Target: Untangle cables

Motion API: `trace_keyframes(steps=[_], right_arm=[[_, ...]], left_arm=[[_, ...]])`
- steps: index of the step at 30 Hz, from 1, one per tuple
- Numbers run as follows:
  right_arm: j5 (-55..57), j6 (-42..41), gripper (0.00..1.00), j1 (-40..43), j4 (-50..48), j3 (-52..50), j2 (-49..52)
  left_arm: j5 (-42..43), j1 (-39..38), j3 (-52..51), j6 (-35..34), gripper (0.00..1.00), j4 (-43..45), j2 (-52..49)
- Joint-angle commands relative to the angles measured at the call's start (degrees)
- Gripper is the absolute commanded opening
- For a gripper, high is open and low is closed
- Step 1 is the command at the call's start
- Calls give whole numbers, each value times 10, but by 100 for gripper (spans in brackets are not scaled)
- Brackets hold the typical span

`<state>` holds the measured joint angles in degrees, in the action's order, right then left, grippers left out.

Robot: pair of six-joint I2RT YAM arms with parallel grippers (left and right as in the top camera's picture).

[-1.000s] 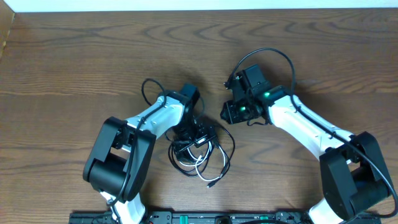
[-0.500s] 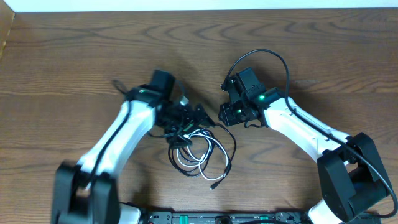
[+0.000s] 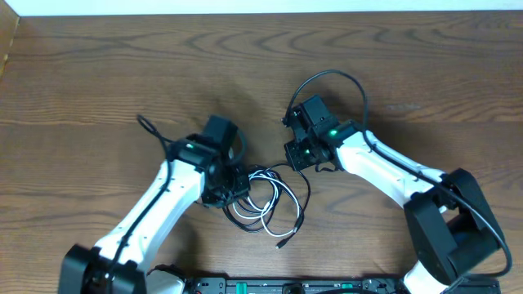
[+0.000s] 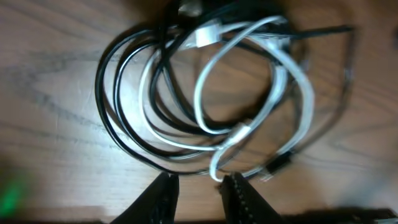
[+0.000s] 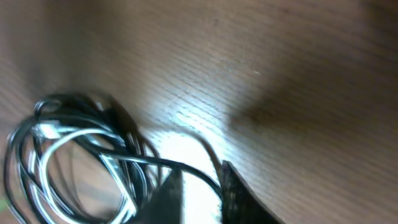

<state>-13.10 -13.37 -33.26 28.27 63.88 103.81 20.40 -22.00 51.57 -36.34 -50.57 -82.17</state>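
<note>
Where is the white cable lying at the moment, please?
In the overhead view, the white cable lies looped among the black cables near the table's front centre, beside the left gripper, below-left of the right gripper.

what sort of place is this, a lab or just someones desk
Most likely a robotics lab or test bench rather than an ordinary desk: the left arm and right arm stand at a wood-grain table, with tangled cables lying between them.
</note>
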Motion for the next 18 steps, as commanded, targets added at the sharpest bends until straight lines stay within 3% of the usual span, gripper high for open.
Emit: trace_keyframes(steps=[1, 4, 6, 9, 18], right_arm=[[12, 4, 9, -3, -3, -7, 11], [12, 4, 9, -3, -3, -7, 11], [12, 4, 21, -5, -2, -7, 11], [12, 5, 30, -10, -2, -8, 13], [20, 30, 35, -23, -2, -16, 13]], left_arm=[[-34, -2, -24, 3, 30, 12, -19], [-73, -2, -26, 2, 31, 24, -35], [-80, -2, -26, -4, 31, 36, -48], [-80, -5, -26, -21, 35, 47, -67], [-78, -16, -26, -23, 41, 53, -134]])
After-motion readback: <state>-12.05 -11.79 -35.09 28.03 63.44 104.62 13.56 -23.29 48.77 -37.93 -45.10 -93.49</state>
